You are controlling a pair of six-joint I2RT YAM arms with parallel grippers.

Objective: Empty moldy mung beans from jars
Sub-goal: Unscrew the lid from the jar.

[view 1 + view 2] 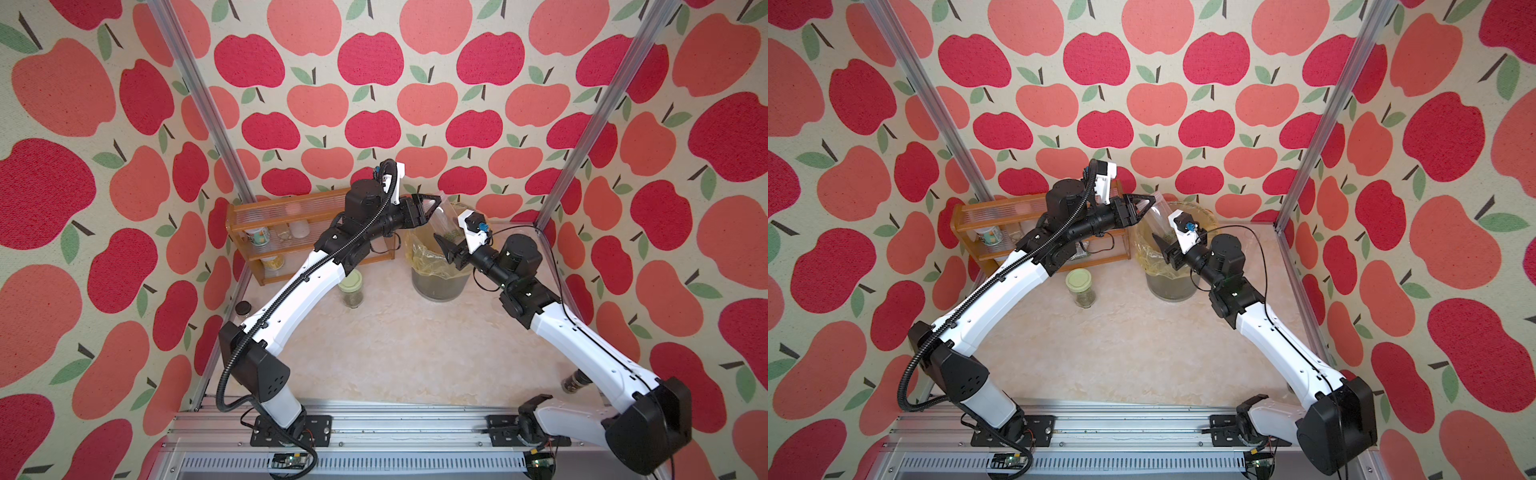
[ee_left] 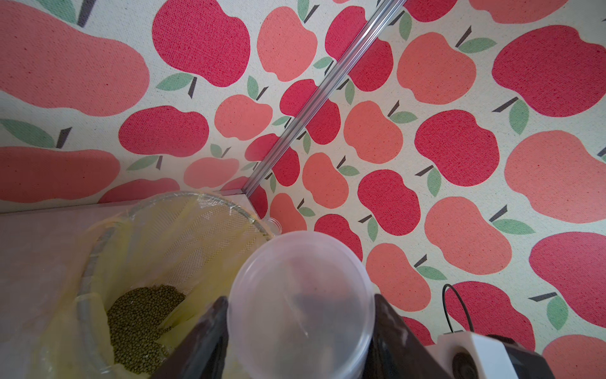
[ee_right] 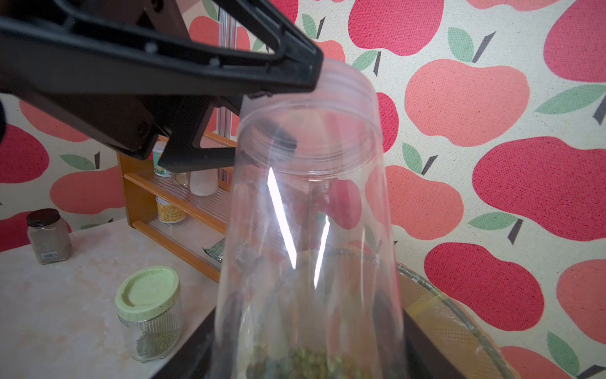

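Green-lidded squat jar sits closed on the table, w/ some mung beans inside. Past it, right gripper clamps the tall jar at its btm end, beans pooled there. Left gripper pinches its clear lid. Right by it, bag-lined mesh bin w/ a bean pile.

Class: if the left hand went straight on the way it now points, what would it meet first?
The tall clear plastic jar: its top end already sits clamped in the left hand. Beyond that, probably the apple-print wall, though depth is unclear.
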